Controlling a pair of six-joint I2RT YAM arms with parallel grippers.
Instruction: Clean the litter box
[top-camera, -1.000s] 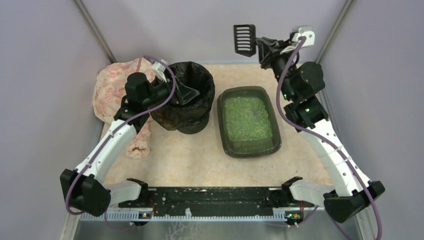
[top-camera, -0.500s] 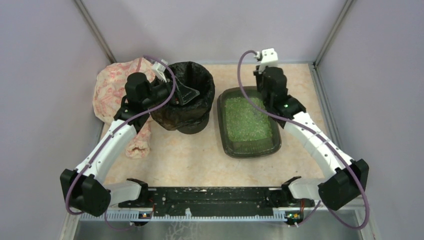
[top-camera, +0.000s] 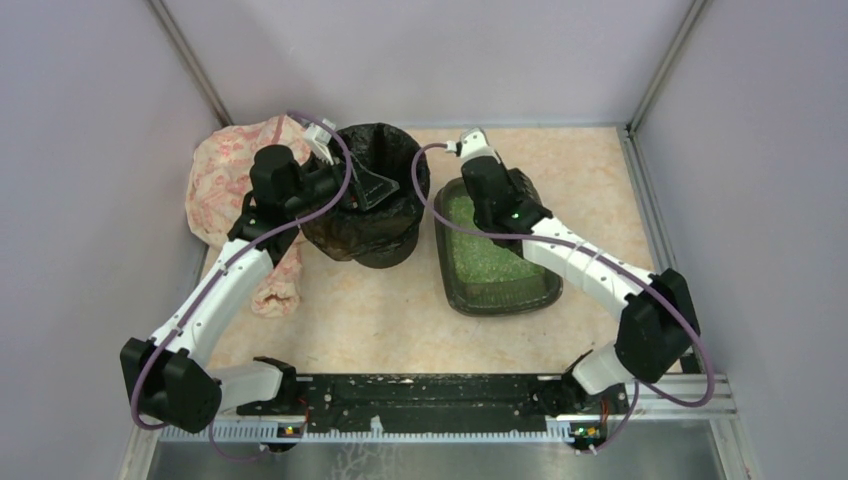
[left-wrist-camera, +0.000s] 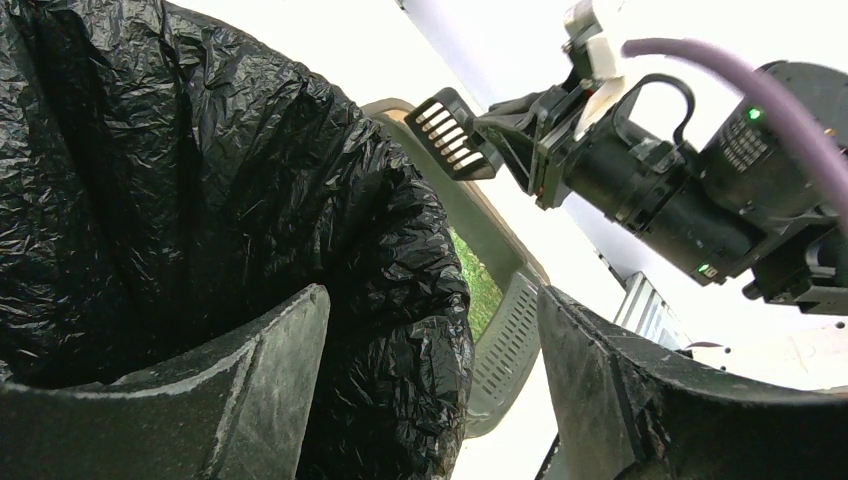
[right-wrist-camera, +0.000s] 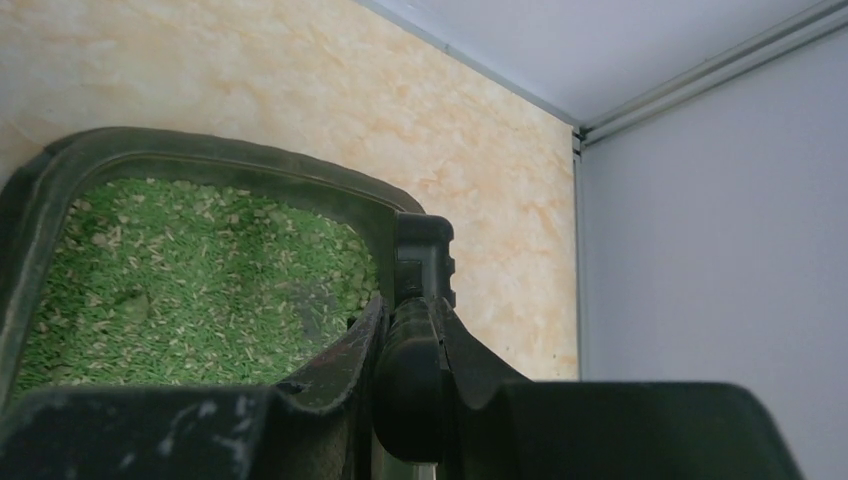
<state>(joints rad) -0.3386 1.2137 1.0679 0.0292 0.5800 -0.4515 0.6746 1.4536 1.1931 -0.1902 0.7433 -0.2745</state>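
With right gripper (left-wrist-camera: 520, 148) clenched on a black slotted scoop (left-wrist-camera: 455, 133), hovers above the far end of the litter box (top-camera: 500, 298), lying just right of the black-bagged bin (top-camera: 375, 230), and holds left gripper (left-wrist-camera: 430, 295) spread wide astride that bin's rim.

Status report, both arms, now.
Left gripper open, straddling the bin rim. Right gripper shut on scoop, above litter box far end. Nothing seen in the way.
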